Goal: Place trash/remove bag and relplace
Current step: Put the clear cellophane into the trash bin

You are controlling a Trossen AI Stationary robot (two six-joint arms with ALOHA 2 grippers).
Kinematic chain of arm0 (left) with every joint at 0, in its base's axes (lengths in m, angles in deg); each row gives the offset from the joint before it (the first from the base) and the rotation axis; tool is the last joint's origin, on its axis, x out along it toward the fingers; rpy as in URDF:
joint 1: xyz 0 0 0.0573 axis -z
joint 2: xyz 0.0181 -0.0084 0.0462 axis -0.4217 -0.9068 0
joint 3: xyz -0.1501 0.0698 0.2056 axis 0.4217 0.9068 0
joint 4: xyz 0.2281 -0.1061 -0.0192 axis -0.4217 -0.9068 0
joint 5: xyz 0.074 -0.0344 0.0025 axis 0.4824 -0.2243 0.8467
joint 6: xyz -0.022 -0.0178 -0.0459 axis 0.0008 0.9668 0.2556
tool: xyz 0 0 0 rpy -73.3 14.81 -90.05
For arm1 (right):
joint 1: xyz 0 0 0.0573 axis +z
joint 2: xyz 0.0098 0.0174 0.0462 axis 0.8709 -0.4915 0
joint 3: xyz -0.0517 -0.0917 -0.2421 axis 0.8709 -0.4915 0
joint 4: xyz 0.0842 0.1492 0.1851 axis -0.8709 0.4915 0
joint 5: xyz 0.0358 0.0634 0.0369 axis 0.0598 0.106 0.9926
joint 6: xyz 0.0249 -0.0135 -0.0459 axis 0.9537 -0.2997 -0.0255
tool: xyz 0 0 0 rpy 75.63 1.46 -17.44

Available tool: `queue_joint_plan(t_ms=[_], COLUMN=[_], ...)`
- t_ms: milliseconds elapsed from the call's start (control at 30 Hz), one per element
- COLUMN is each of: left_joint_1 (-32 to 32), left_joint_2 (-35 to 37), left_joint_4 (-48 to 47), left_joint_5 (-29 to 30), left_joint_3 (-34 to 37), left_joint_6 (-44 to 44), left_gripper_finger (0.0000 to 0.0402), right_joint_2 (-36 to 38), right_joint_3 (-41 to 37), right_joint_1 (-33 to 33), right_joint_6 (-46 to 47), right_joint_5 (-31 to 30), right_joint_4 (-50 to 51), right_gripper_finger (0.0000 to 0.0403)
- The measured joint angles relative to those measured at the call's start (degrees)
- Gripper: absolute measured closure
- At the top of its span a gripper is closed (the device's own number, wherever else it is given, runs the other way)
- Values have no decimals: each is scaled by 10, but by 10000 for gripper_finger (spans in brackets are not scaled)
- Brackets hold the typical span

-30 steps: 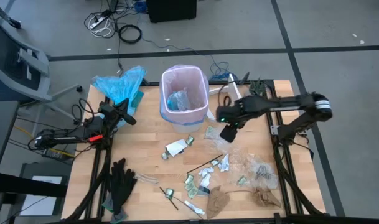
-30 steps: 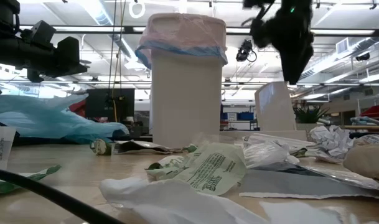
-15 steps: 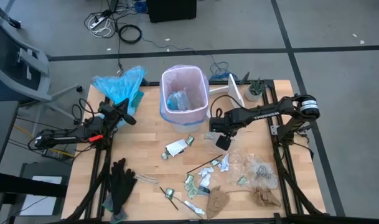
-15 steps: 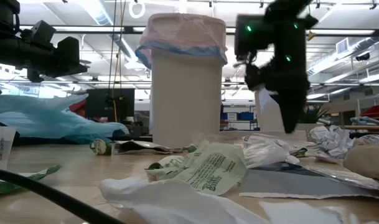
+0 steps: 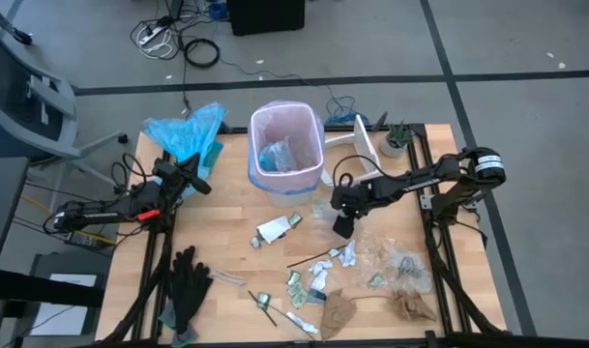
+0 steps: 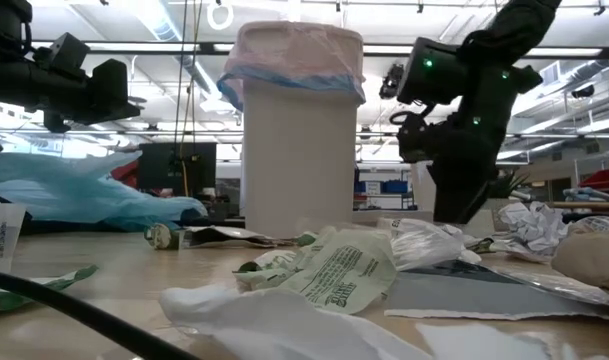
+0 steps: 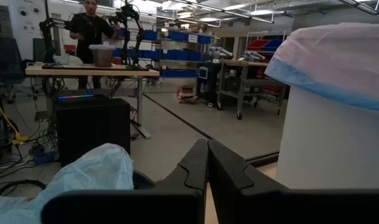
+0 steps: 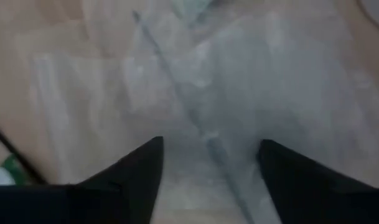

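While the left gripper [image 5: 199, 181] waits at the table's [image 5: 226, 246] left edge near the blue bag [image 5: 186, 130], fingers [image 7: 205, 171] pressed together and empty, the right gripper [image 5: 341, 226] hangs low over clear film [image 8: 239, 93] mid-table, fingers [image 8: 130, 171] spread, holding nothing. The pink bag [image 5: 287, 145] lines the white bin [image 6: 299, 160] at the far edge. Trash [image 5: 318, 275] lies scattered across the near half; black gloves [image 5: 188, 280] rest at left.

Pale wood-plank table [image 5: 231, 256], matt. The bag [image 5: 286, 116] is thin, translucent pink plastic over a smooth white bin [image 6: 299, 160]. Crinkly clear film [image 8: 251, 106], brown crumpled paper [image 5: 410, 306], soft light-blue plastic bag [image 5: 183, 130], black matt gloves [image 5: 190, 280].
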State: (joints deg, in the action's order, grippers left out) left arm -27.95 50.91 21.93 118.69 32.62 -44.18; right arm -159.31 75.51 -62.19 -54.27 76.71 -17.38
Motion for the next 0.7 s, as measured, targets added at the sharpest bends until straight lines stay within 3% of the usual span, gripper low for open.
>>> queue_joint_plan(t_ms=[100,200,467,700], left_joint_1=[0,0,0,0], left_joint_2=[0,0,0,0], left_joint_4=[0,2,2,1], left_joint_5=[0,0,0,0], left_joint_3=[0,0,0,0], left_joint_6=[0,0,0,0], left_gripper_finger=[381,381,381,381], right_joint_2=[-2,-4,-5,43], right_joint_3=[-4,-5,49,156], right_joint_1=[18,31,63,80], right_joint_6=[-19,-26,-61,-123], right_joint_5=[-37,-27,98,74], right_joint_4=[-11,-40,34,138], right_gripper_finger=[277,378,400,402])
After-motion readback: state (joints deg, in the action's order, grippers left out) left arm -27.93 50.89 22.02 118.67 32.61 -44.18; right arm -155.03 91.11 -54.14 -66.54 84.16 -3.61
